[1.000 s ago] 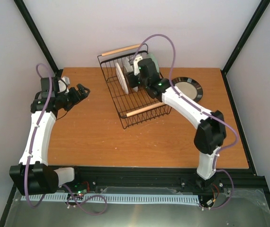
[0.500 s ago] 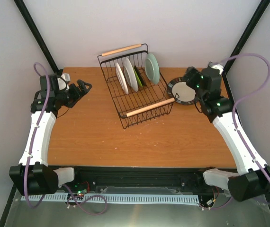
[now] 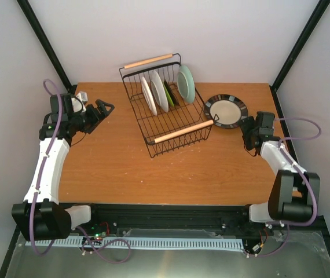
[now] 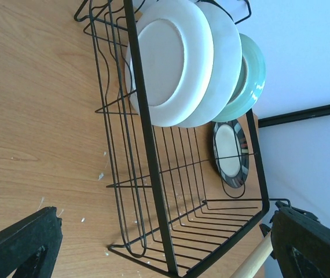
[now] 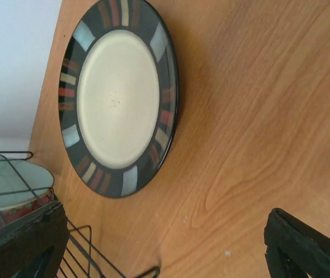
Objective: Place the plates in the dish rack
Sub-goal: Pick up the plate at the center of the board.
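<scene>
Though speckled, wooden tabletop (image 3: 124,168), white walls (image 3: 223,40)

No lettering, brand or number can be read on the plates (image 3: 226,110), dish rack (image 3: 182,131) or table (image 3: 124,168).

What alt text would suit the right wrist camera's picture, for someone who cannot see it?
A round cream ceramic plate with a black, colour-striped rim lies flat on the orange-brown wooden table. At lower left shows a corner of the black wire dish rack holding a mint green plate; the right hand shows black fingers open at the bottom corners.
</scene>
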